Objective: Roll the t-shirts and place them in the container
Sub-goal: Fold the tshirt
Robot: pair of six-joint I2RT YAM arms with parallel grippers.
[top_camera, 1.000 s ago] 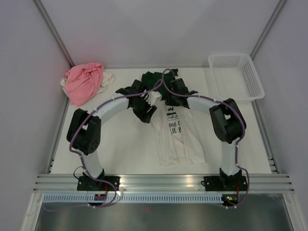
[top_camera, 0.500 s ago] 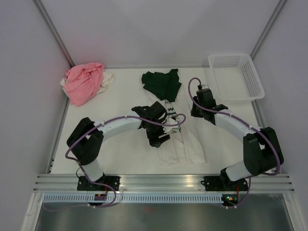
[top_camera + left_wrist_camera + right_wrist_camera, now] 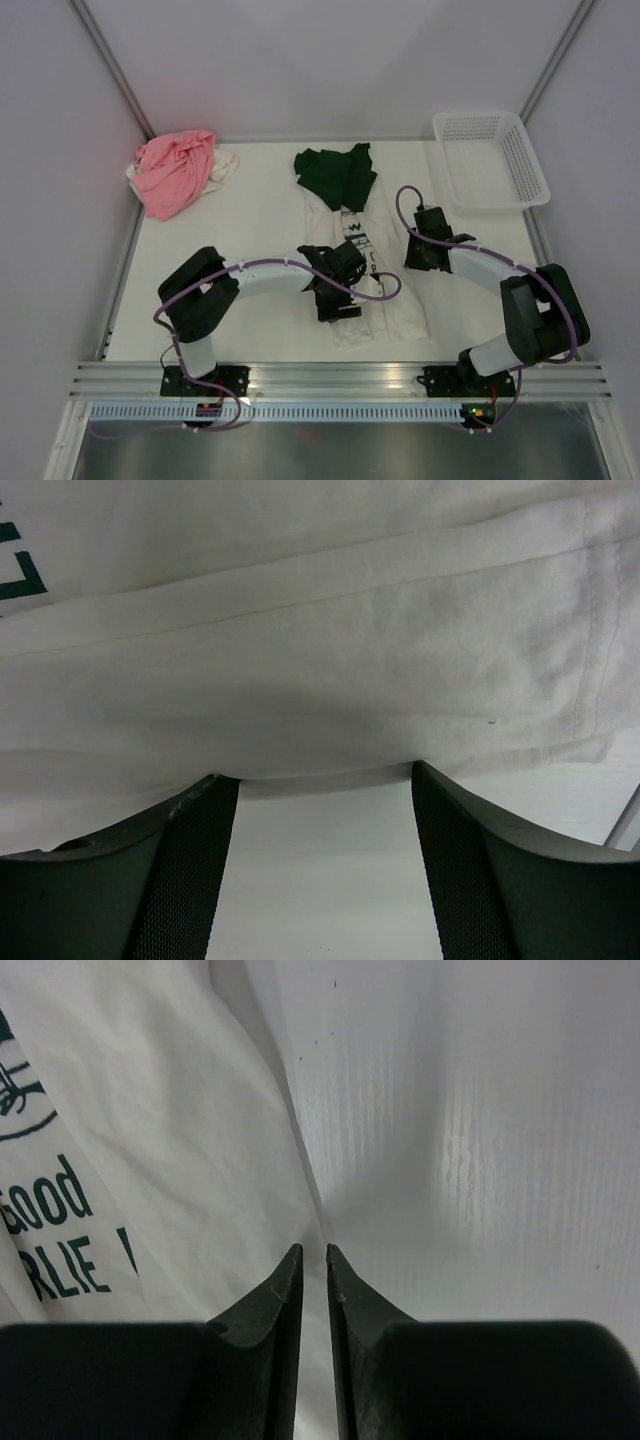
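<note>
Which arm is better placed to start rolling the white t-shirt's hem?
Probably left: the left pincer is open at the white t-shirt near its hem; the right pincer, nearly closed, is higher up.

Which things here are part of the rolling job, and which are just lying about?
Part of the job: white printed t-shirt, dark green t-shirt, pink t-shirt, cream t-shirt.
Lying about: white mesh basket.

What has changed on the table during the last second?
Both arms drew back from the green tee toward their bases. The left gripper, open, now sits at the white tee's left edge; the right gripper, almost shut, at its right edge. The pink tee and basket did not move.
</note>
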